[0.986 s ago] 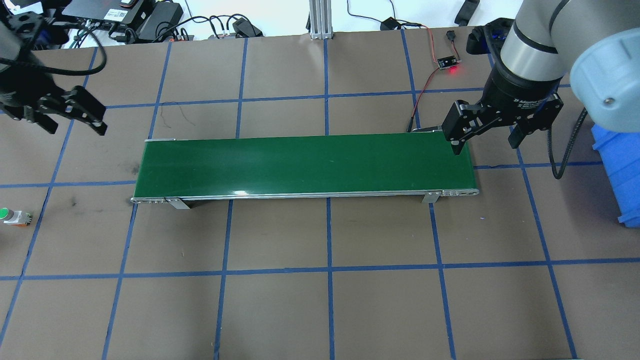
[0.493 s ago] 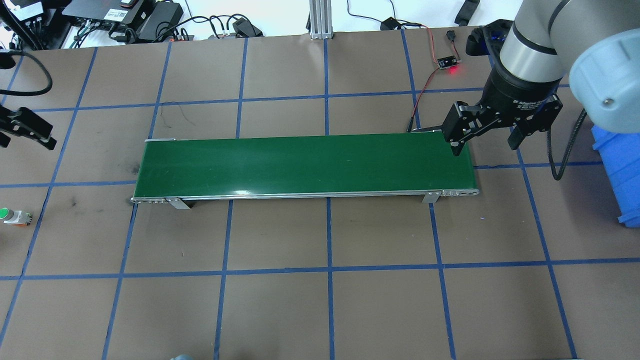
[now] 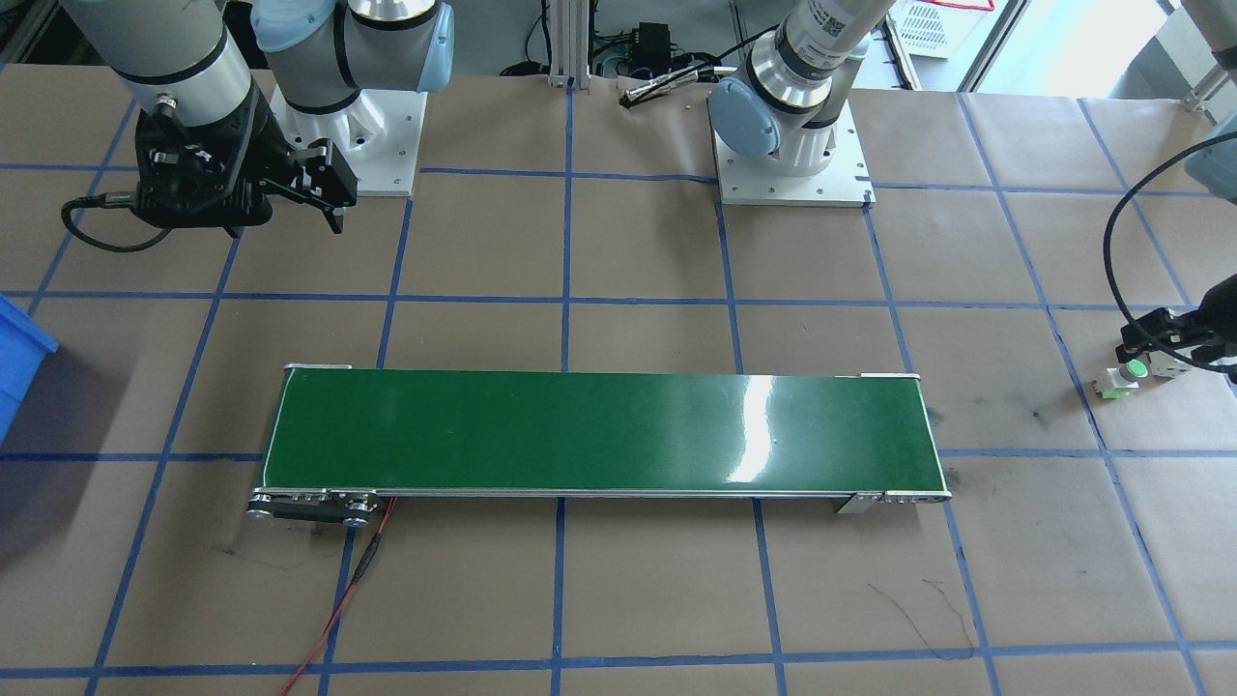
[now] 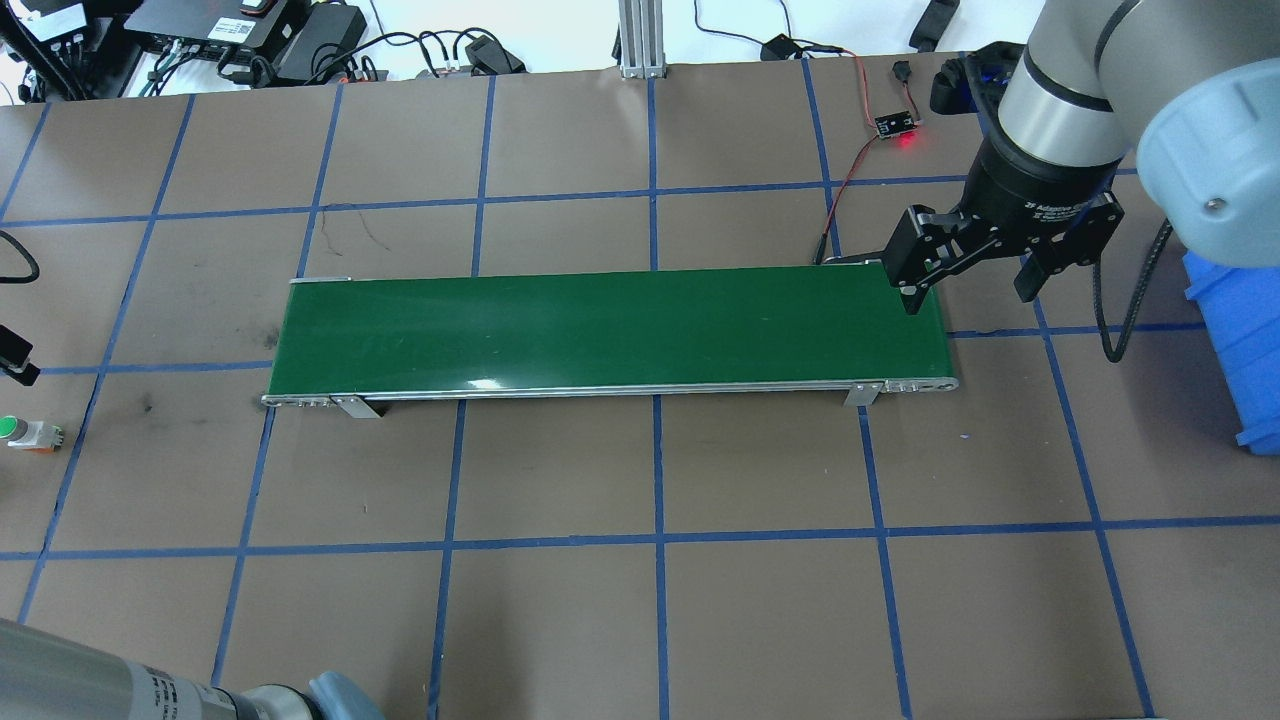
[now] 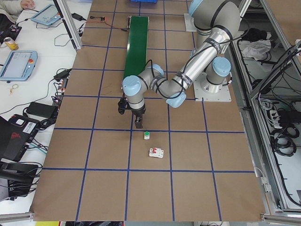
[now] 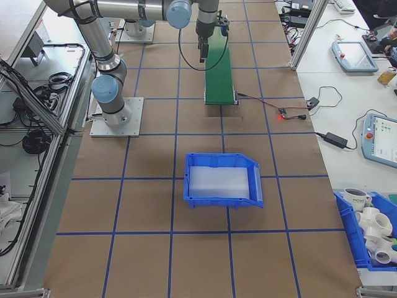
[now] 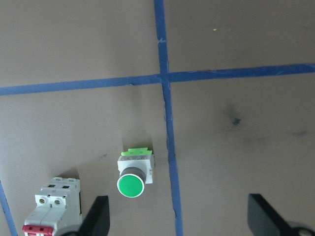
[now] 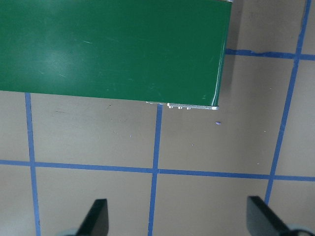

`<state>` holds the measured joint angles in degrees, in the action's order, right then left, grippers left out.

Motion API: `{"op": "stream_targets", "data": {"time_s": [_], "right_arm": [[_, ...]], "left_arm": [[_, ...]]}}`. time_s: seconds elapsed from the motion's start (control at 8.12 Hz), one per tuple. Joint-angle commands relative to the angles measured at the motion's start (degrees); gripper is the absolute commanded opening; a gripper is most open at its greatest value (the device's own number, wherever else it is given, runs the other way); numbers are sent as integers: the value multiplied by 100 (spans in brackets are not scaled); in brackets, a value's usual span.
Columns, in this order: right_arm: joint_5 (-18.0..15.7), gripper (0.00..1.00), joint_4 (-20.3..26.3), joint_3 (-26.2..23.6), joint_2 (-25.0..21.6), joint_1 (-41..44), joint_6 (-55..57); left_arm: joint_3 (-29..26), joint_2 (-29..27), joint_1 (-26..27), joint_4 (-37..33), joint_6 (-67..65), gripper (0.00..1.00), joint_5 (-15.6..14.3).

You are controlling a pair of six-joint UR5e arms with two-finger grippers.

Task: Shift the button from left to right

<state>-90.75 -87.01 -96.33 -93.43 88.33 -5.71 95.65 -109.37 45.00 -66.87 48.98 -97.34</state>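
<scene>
The button (image 7: 134, 174), a green round cap on a white body, lies on the brown table paper at the table's left end (image 4: 22, 431) (image 3: 1124, 375) (image 5: 146, 135). My left gripper (image 7: 179, 222) hovers over it, open, with the button in the wrist view ahead of the fingers and closer to the left one. At the far right edge of the front-facing view the left gripper (image 3: 1158, 344) sits just beside the button. My right gripper (image 4: 968, 292) hangs open over the table beside the right end of the green conveyor belt (image 4: 610, 330), holding nothing (image 8: 179, 222).
A white circuit breaker (image 7: 50, 210) with a red lever lies close beside the button (image 5: 156, 152). A blue bin (image 4: 1238, 340) stands at the table's right end (image 6: 220, 180). A red-lit small board (image 4: 897, 125) with wires lies behind the belt.
My left arm has swung left and toward the robot's side, leaving the overhead view almost entirely and ending over the button. The right arm has stayed put.
</scene>
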Motion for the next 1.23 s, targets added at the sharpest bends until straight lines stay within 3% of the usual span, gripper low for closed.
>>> {"op": "stream_targets", "data": {"time_s": [0.0,1.11], "right_arm": [[-13,100,0,0,0,0,0],[-4,100,0,0,18,0,-9]], "left_arm": [[6,-496,-246,490,313,100,4],[6,-1147,-290,763,288,100,-13]]}}
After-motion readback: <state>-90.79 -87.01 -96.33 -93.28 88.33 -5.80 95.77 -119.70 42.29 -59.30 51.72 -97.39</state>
